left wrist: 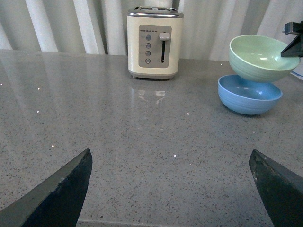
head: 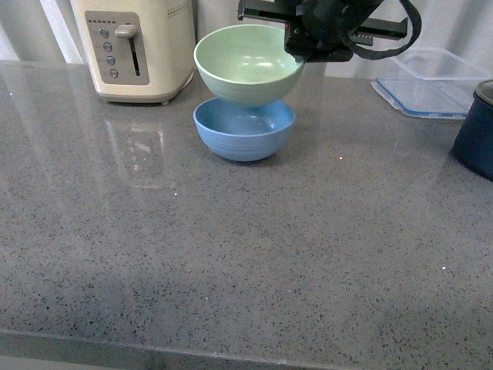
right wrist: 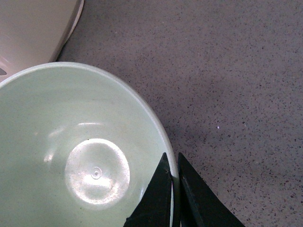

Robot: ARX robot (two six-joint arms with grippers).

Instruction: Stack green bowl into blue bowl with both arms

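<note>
The pale green bowl [head: 248,63] hangs tilted just above the blue bowl [head: 243,129], which rests on the grey counter. My right gripper [head: 296,48] is shut on the green bowl's right rim, one jaw inside and one outside. In the right wrist view the green bowl [right wrist: 80,151] fills the lower left of the frame, its rim pinched in the right gripper [right wrist: 172,163]. The left wrist view shows both bowls far off, the green bowl [left wrist: 262,57] over the blue bowl [left wrist: 249,94]. My left gripper [left wrist: 170,156] stands open over bare counter, well away from them.
A cream toaster [head: 139,48] stands at the back left, close to the bowls. A clear lidded container [head: 431,83] lies at the back right, and a dark navy pot [head: 477,131] sits at the right edge. The counter's front edge [head: 231,351] runs low across the front view.
</note>
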